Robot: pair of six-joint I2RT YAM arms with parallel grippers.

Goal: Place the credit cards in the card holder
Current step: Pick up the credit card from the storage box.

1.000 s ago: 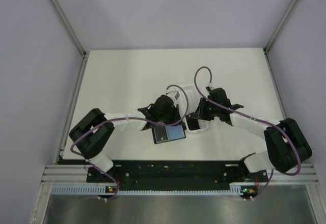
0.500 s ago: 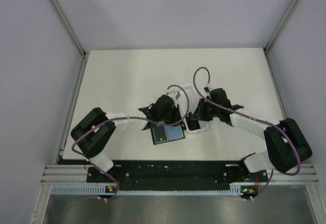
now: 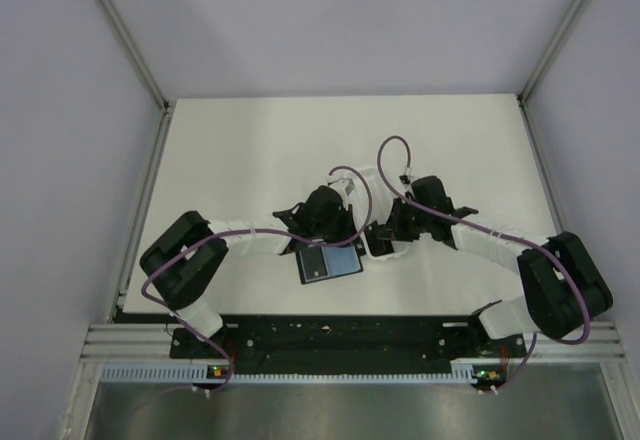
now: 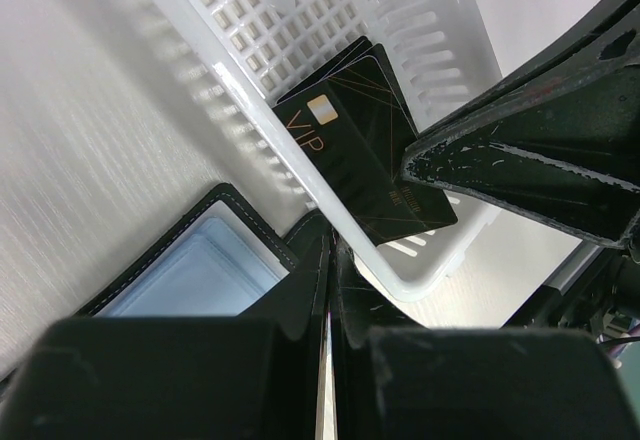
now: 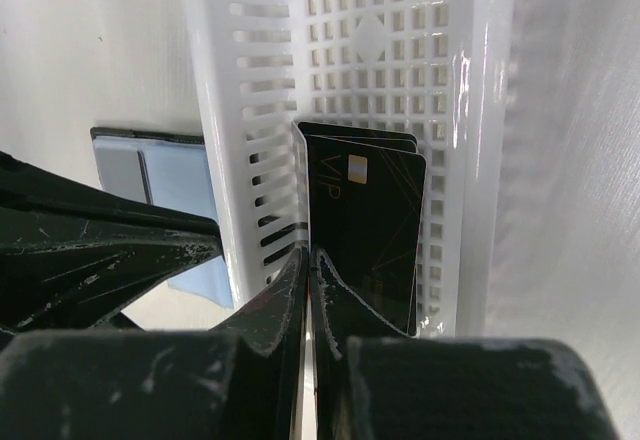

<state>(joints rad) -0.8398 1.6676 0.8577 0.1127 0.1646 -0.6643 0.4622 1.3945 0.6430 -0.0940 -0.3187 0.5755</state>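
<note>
Two dark credit cards [image 5: 365,220] marked VIP lie stacked in the near end of the white tray [image 5: 385,70], the top one tilted against the tray's left wall. My right gripper [image 5: 306,255] is shut on that top card's near left edge; the left wrist view shows its fingertips [image 4: 415,160] on the credit cards [image 4: 350,155]. The card holder [image 3: 330,262] lies open beside the tray, blue-grey lining [image 4: 190,270] up. My left gripper [image 4: 333,250] is shut next to the tray's rim.
The long white ribbed tray [image 3: 372,185] lies between the two wrists in mid-table. Purple cables [image 3: 395,150] loop over both arms. Grey walls and metal rails [image 3: 150,90] close in the white table [image 3: 240,150] on three sides.
My right gripper's jaws have closed on the top card's edge, and the right wrist has edged slightly toward the tray's near end. The left arm and card holder have stayed put.
</note>
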